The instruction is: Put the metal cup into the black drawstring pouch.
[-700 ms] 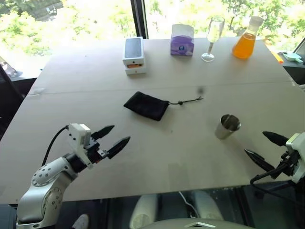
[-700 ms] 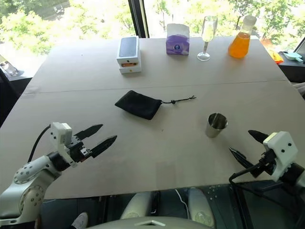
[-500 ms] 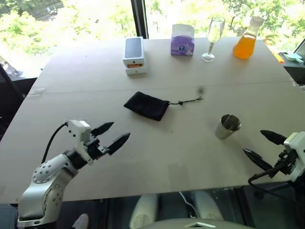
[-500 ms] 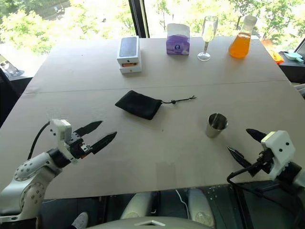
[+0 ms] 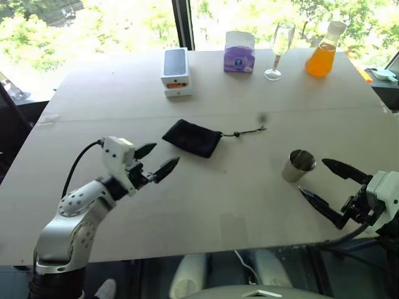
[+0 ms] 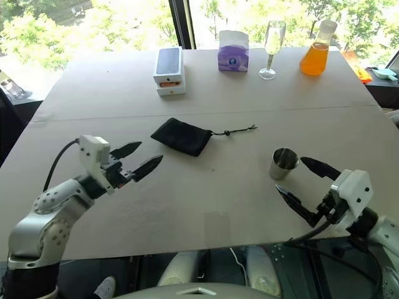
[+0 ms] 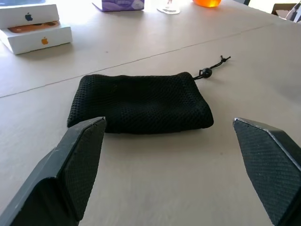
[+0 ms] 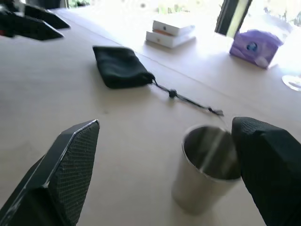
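Right claw (image 6: 304, 185) spread wide, empty, low over desk (image 6: 206, 205); metal cup (image 6: 283, 164) upright just ahead, near far finger, apart. Left claw (image 5: 157, 161) wide too, empty, pointing at black drawstring pouch (image 5: 191, 137) lying flat just beyond, cord trailing toward cup side.
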Available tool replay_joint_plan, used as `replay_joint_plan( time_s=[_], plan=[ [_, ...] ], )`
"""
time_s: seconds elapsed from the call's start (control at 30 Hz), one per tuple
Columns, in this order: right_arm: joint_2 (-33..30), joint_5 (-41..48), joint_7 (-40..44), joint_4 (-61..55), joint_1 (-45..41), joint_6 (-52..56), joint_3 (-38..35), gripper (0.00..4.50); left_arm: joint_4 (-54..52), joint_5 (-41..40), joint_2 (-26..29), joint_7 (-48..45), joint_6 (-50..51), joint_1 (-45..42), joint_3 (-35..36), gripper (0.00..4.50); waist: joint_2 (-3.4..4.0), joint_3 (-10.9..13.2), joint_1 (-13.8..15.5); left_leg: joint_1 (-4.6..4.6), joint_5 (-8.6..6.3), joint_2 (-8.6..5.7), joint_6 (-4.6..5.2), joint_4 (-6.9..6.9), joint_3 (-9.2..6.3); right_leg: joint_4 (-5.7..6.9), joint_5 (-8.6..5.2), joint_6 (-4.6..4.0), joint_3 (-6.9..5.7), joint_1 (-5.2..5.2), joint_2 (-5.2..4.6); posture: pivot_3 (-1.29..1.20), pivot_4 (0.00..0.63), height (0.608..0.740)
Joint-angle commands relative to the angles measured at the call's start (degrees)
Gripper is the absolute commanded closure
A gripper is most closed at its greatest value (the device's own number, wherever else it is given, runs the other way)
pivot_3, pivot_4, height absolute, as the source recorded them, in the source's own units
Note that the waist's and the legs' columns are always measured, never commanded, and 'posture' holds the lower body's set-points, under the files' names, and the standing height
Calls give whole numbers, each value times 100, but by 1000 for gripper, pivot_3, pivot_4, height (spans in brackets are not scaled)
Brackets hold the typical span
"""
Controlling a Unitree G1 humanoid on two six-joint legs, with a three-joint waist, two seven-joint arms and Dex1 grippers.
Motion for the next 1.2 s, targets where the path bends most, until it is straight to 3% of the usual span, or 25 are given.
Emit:
replay_joint_plan(
  time_s=[0.03, 0.13, 0.23, 0.47, 0.6, 0.77, 0.93, 1.07, 1.2],
  plan=[
    [-99, 236, 103, -294, -118, -262, -22, 0, -695, 773, 203, 669, 318, -360, -442, 21, -1, -1, -1, 1, 0, -2, 0, 0, 1, 0, 0, 1, 1, 1, -1, 0, 150, 740],
    [-172, 371, 26, -325, -205, -190, 11, 0, -1009, 1142, 291, 1208, 1080, -866, -707, 21, -2, -1, -5, 2, 0, -4, 0, 0, 0, 3, 1, 1, 1, 1, 0, 0, 150, 740],
    [-159, 510, -43, -313, -151, -224, -131, 0, -1029, 1273, -78, 1730, 1936, -1763, -1070, 21, -2, 0, 27, -1, 1, -4, 0, 1, -7, 5, 1, 1, -6, 1, 3, 0, 150, 740],
    [-71, 417, -541, -608, -110, -142, 84, 0, -486, 727, -609, 1650, 4417, -3626, -1459, 21, -6, 2, 80, -10, 2, -11, -3, 10, -14, 8, 1, 4, -19, -2, 14, 0, 150, 740],
    [-79, 192, -723, -625, -130, -128, 332, 0, -158, 1022, -591, 1905, 5132, -4229, -2049, 21, -6, 2, 64, -12, 15, -11, -24, 10, -11, 5, 0, 6, -21, -4, 18, 0, 150, 740],
    [-105, 133, -962, -714, -305, 7, 592, 0, 567, 1340, -706, 2001, 4916, -4595, -2618, 21, -7, 3, 55, -11, 17, -11, -28, 11, -13, 7, 0, 6, -15, -6, 16, 0, 150, 740],
    [-189, 207, -1105, -839, -330, 139, 586, 0, 1248, 1966, -1462, 2738, 5176, -4905, -2963, 21, -9, 4, 103, -24, 17, -13, -28, 16, -15, 4, 0, 6, -13, -12, 13, 0, 150, 740],
    [-226, 202, -1182, -843, -402, 188, 626, 0, 1450, 2062, -1667, 2685, 5294, -4975, -3173, 21, -11, 3, 102, -87, 19, -19, -30, 37, -19, 16, 2, 8, -15, -64, 10, 0, 150, 740],
    [-259, 254, -1295, -922, -590, 341, 781, 0, 1558, 2093, -1689, 2555, 5310, -5095, -3298, 21, -11, 3, 82, -91, 20, -17, -32, 37, -14, 29, 2, 8, -5, -78, 10, 0, 150, 740]
  ],
)
